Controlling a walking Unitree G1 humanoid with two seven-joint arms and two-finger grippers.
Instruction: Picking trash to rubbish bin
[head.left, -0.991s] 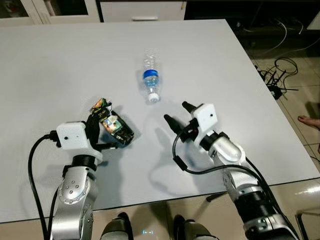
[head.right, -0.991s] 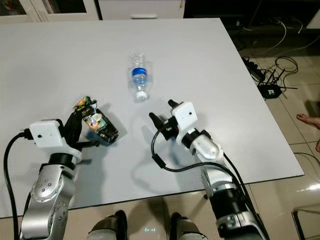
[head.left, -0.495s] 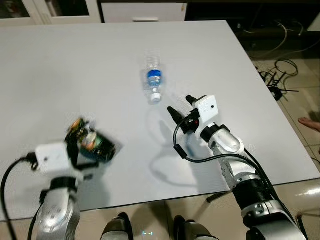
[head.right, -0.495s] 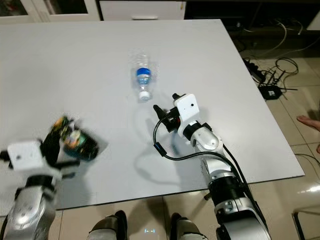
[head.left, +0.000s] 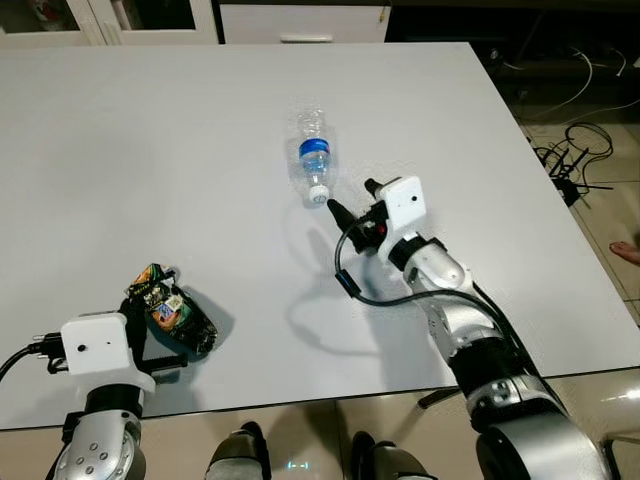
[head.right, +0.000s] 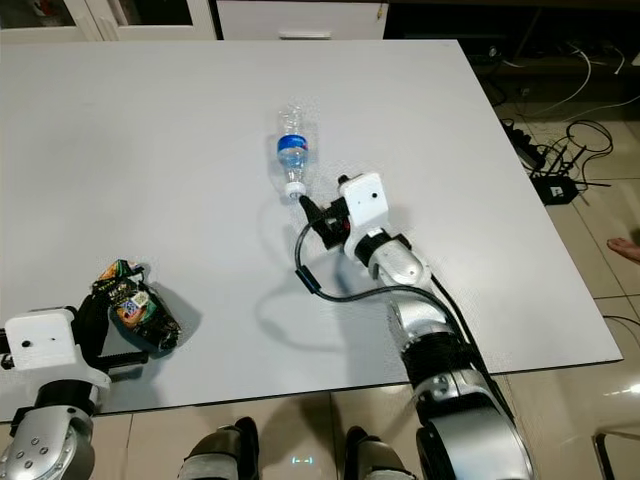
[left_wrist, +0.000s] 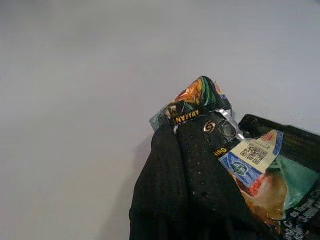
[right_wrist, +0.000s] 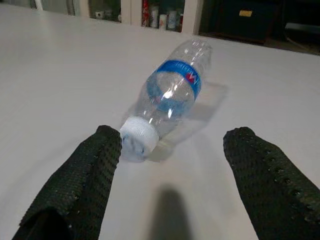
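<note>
Wrapper (left_wrist: 235, 150) lettering "AMARAN", QR code

Table (head.left: 150, 120) — plain pale grey-white, no pattern. Bottle (head.left: 313, 168) just ahead of the right gripper (head.left: 352, 203): clear plastic, blue label band with a small red-and-white mark, white cap. Right gripper fingers (right_wrist: 75, 190) black, finely dimpled; white camera block behind them, silver arm, black cable. Snack wrapper (head.left: 170, 315) in the left gripper (head.left: 140, 320) — black ground, green and orange print, yellow lettering, a white-and-blue patch with a QR code, silver inner foil. Floor beside the table beige tile.
</note>
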